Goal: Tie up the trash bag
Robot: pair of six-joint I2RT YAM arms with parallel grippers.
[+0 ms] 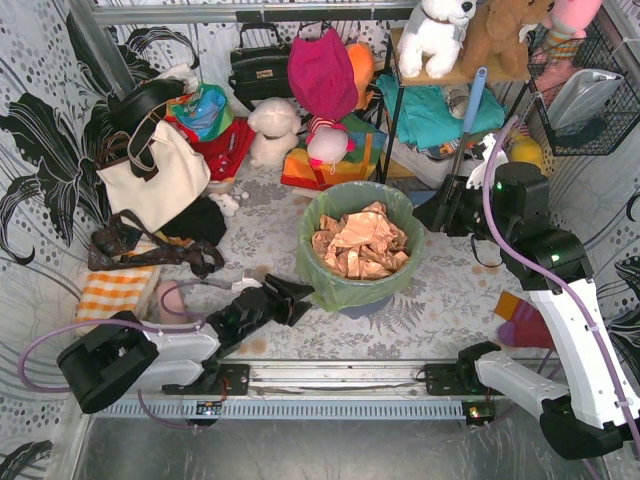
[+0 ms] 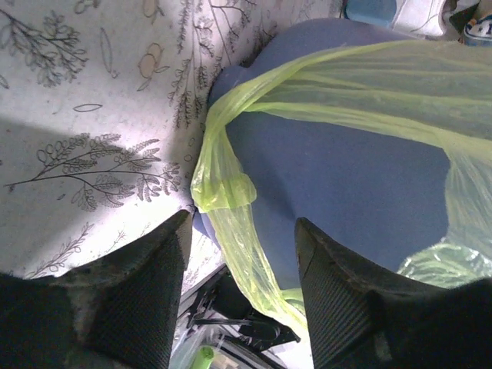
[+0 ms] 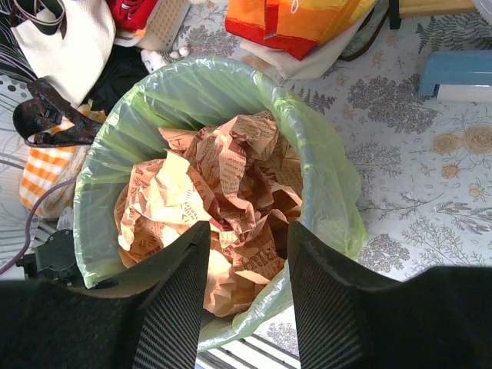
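Observation:
The light-green trash bag (image 1: 330, 255) lines a round blue-grey bin (image 1: 366, 306) at the table's middle, its mouth open, with crumpled brown paper (image 1: 360, 245) inside. My left gripper (image 1: 298, 292) is open, low at the bin's near-left side. In the left wrist view, a twisted strand of the bag (image 2: 231, 223) hangs down the bin wall (image 2: 338, 177) and runs between the open fingers of my left gripper (image 2: 243, 224), untouched. My right gripper (image 1: 430, 216) hovers at the bin's right. In the right wrist view, my right gripper (image 3: 247, 231) is open above the paper (image 3: 231, 184) and the bag's rim (image 3: 323, 169).
A cream tote bag (image 1: 150, 180) with black straps and a dark strap bundle (image 1: 130, 250) lie at left, with an orange checked cloth (image 1: 110, 292) nearer me. Plush toys (image 1: 272, 130) and a shelf (image 1: 440, 110) stand behind. A red-purple cloth (image 1: 520, 322) lies at right.

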